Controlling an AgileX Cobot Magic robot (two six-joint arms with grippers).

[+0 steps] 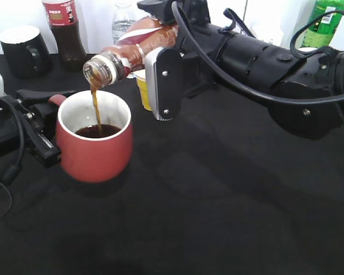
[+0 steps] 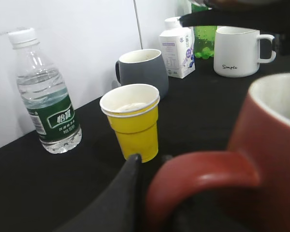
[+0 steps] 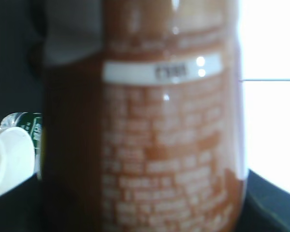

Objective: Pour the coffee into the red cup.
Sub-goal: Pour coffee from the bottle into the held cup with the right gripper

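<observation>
The red cup (image 1: 95,143) is held up over the black table at the left and holds dark coffee. My left gripper (image 1: 43,129) is shut on its loop handle, which fills the lower left wrist view (image 2: 203,179). My right gripper (image 1: 160,80) is shut on the coffee bottle (image 1: 135,48) and holds it tilted, mouth down over the cup. A thin brown stream (image 1: 96,109) runs from the mouth into the cup. The bottle's label fills the right wrist view (image 3: 169,145), blurred.
A small yellow cup (image 2: 132,121) stands behind the red cup, also seen behind the bottle (image 1: 142,86). A black mug (image 1: 24,50), a cola bottle (image 1: 66,31), a water bottle (image 2: 46,99), a grey mug (image 2: 142,72), a white mug (image 2: 237,50), a carton (image 2: 177,50) and a green bottle (image 1: 324,23) line the back.
</observation>
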